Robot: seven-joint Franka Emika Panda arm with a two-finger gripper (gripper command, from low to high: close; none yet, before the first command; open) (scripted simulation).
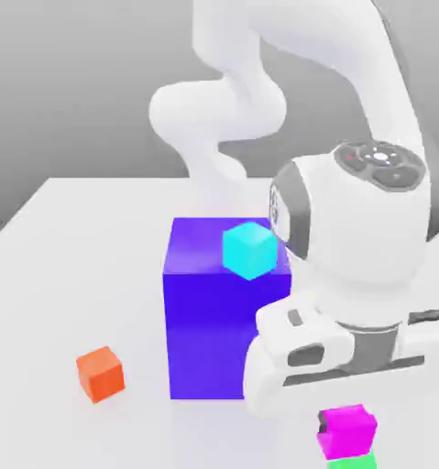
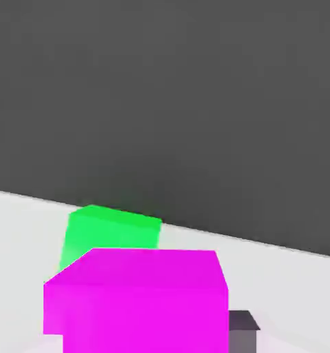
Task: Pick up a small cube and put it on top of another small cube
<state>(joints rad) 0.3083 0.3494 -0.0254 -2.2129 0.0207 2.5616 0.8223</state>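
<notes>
Magenta cube (image 1: 348,430) sat at the lower right of the exterior frame, pinched in the jaws of the gripper (image 1: 345,430) under the white hand. Right below it, at the bottom edge, peeked the green cube (image 1: 353,461); whether the two touched, I couldn't tell. Mid-frame stood the big purple block (image 1: 204,330) with a cyan cube (image 1: 249,249) on its top. Lower left on the desk (image 1: 58,275) lay an orange cube (image 1: 100,373), well apart.
</notes>
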